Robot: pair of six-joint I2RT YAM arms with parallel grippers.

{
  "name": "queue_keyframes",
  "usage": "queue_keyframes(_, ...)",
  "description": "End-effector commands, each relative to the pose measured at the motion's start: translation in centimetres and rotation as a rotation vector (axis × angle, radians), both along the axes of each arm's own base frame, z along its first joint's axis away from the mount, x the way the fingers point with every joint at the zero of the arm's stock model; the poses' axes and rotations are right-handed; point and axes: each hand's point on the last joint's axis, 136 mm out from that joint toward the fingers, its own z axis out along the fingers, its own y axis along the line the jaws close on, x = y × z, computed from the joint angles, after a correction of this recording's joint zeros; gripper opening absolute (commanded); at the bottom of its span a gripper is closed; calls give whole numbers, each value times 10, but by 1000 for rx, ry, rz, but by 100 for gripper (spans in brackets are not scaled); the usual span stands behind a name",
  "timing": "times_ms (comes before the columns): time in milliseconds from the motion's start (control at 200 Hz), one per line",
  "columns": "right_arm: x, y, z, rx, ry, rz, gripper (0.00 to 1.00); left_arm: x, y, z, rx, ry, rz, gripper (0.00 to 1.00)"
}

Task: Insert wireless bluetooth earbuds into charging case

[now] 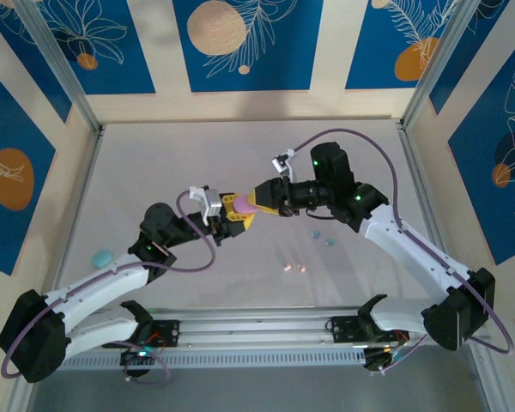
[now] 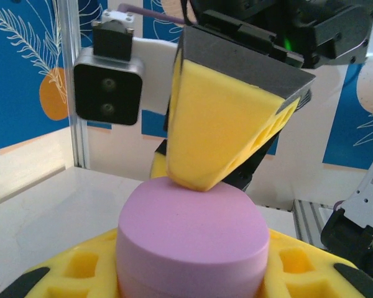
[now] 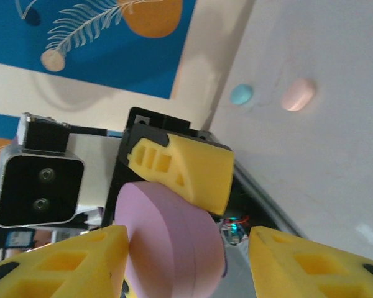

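My left gripper (image 1: pixel 231 211) is shut on a purplish-pink oval charging case (image 1: pixel 245 204), held above the table's middle. In the left wrist view the case (image 2: pixel 189 233) sits between the yellow fingers (image 2: pixel 74 270), and a finger (image 2: pixel 221 124) of the right gripper touches its top edge. My right gripper (image 1: pixel 260 200) faces it, open. Seen from the right wrist, that gripper (image 3: pixel 189 264) straddles the case (image 3: pixel 174 239), with one pad against its flat face and the other apart. Two peach-pink earbuds (image 1: pixel 294 267) and two light blue earbuds (image 1: pixel 323 237) lie on the table under the right arm.
A teal case (image 1: pixel 101 257) lies on the table at the left, beside the left arm. In the right wrist view a light blue case (image 3: pixel 241 94) and a pink case (image 3: pixel 297 94) lie on the table. Metal frame posts (image 1: pixel 69 77) edge the table.
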Motion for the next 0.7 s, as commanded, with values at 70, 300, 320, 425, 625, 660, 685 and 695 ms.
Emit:
queue_keyframes(70, -10, 15, 4, 107, 68, 123, 54, -8, -1, 34, -68, -70, -42, 36)
queue_keyframes(300, -15, 16, -1, 117, 91, 146, 38, -2, 2, 28, -48, -60, 8, 38)
queue_keyframes(320, -15, 16, -1, 118, 89, 143, 37, 1, 3, 27, -42, -55, 20, 38)
queue_keyframes(425, -15, 14, -1, 116, 83, 132, 31, 5, 5, 17, -9, -46, 55, 41)
queue_keyframes(625, -6, 9, -5, 107, 82, 75, 23, 8, 3, 3, 42, -21, 61, 48)
queue_keyframes(660, -4, 8, -5, 108, 84, 66, 22, 10, 3, 1, 47, -16, 67, 50)
queue_keyframes(685, -3, 8, -5, 109, 84, 57, 22, 11, 3, -2, 54, -12, 71, 52)
queue_keyframes(695, -2, 7, -6, 109, 83, 54, 22, 11, 3, -2, 55, -11, 73, 53)
